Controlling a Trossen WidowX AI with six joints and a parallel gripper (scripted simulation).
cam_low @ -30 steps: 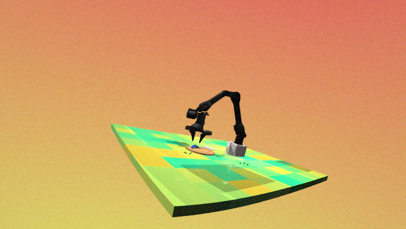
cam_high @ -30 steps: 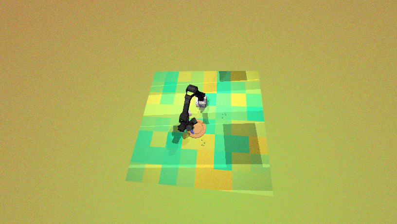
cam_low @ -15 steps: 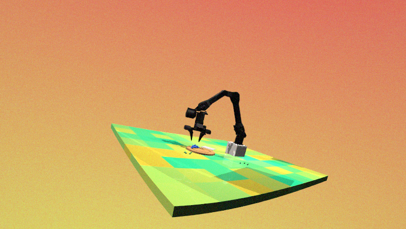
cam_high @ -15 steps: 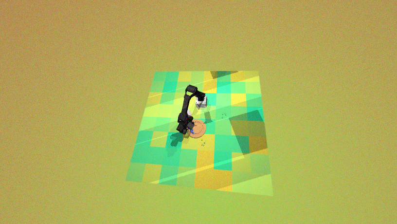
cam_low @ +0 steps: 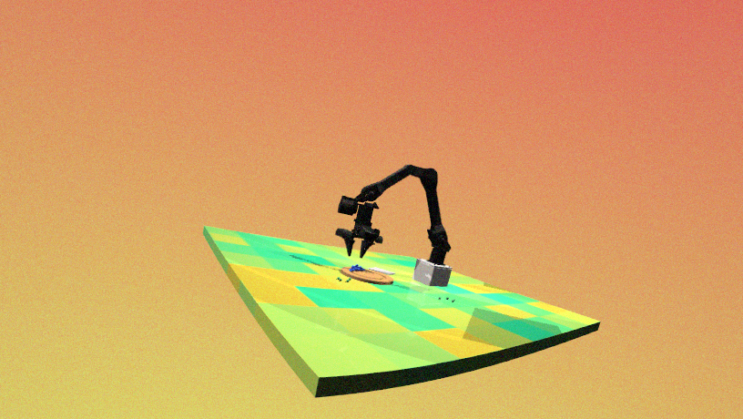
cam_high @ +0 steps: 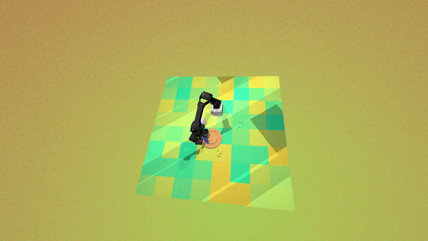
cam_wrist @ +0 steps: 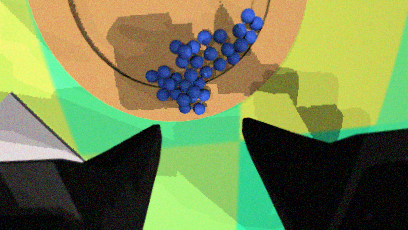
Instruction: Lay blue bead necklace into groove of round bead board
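Note:
The blue bead necklace (cam_wrist: 200, 65) (cam_high: 206, 140) (cam_low: 356, 268) lies bunched in a heap on the round tan bead board (cam_wrist: 75, 50) (cam_high: 216, 138) (cam_low: 375, 276), near the board's edge. The heap lies across the dark groove line (cam_wrist: 82, 35), with some beads inside the ring and some outside it. My gripper (cam_wrist: 202, 128) (cam_low: 356, 255) hangs a little above the board's edge beside the heap. Its black fingers stand half apart, with nothing between them. The beads lie just beyond the fingertips in the wrist view.
The arm's grey base block (cam_high: 216, 109) (cam_low: 432, 271) (cam_wrist: 30, 130) stands close behind the board. Tiny dark specks (cam_high: 219, 154) (cam_high: 241, 123) lie on the green and yellow checkered table (cam_high: 239, 191) (cam_low: 364, 353). Its edges drop off all around.

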